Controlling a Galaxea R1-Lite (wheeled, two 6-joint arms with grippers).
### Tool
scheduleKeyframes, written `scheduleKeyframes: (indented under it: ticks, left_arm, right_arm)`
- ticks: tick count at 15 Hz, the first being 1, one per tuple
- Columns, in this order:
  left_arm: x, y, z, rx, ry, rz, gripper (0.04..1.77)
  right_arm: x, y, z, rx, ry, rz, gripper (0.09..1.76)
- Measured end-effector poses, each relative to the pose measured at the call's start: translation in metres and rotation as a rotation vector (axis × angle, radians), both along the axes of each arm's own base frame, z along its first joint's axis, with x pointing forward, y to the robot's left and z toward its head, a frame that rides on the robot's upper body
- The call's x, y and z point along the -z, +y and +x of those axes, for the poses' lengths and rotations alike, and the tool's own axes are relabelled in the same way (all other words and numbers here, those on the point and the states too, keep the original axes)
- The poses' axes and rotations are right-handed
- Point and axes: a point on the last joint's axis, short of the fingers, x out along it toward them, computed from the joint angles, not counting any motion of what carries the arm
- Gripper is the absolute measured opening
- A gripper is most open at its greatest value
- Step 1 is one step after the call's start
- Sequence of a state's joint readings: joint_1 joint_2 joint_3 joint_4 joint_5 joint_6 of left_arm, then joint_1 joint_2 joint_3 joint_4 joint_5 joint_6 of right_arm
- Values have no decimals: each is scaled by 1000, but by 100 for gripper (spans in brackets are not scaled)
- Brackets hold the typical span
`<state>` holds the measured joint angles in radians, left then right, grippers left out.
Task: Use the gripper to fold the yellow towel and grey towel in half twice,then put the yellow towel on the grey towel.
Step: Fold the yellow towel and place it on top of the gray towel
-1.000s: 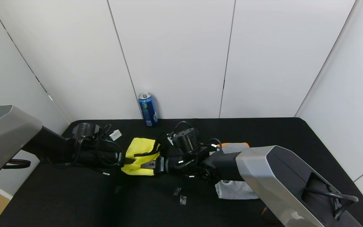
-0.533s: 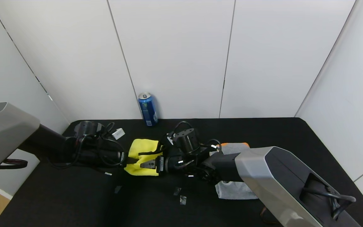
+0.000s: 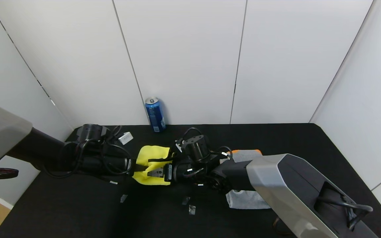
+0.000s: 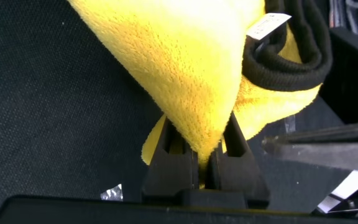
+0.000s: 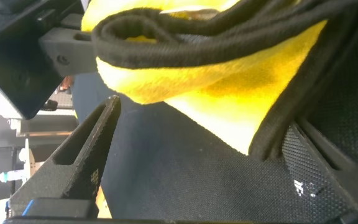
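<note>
The desk (image 3: 309, 142) is covered in black cloth and set into a corner of white wall panels. At its far edge, against the wall, a blue can (image 3: 155, 114) stands upright. Near the middle lies the yellow towel (image 3: 150, 155), bunched, with part of it lifted off the surface. To the right of it lies the grey towel (image 3: 247, 199), largely hidden under the right arm, an orange edge showing at its far end. A few small scraps (image 3: 189, 204) lie nearer the front.

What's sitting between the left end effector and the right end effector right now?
The yellow towel. In the head view it spans the gap: the left end effector is shut on one edge, and the open right end effector faces it from the other side.
</note>
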<state>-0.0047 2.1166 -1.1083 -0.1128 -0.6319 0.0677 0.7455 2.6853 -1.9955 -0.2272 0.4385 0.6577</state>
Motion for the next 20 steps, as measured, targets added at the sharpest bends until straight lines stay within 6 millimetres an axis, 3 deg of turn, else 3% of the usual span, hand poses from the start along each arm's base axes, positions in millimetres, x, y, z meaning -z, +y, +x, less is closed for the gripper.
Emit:
scheduleKeyframes:
  ticks: [5,6,9,13,14,20]
  left_arm:
    - [0,0,0,3,-3,4,18]
    - [0,0,0,3,-3,4,18]
    - [1,0,0,6,-6,7,18]
    - [4,2,1,14,-8,17,18]
    - [5,2,1,15,-8,17,18]
    - [7,2,1,19,-7,20,18]
  right_arm:
    - [0,0,0,2,-1,-1,171]
    - [0,0,0,2,-1,-1,163]
    - [0,0,0,3,-1,-1,114]
    - [0,0,1,7,-5,-2,69]
    - [0,0,0,8,-4,-2,9]
    - [0,0,1,8,-7,1,13]
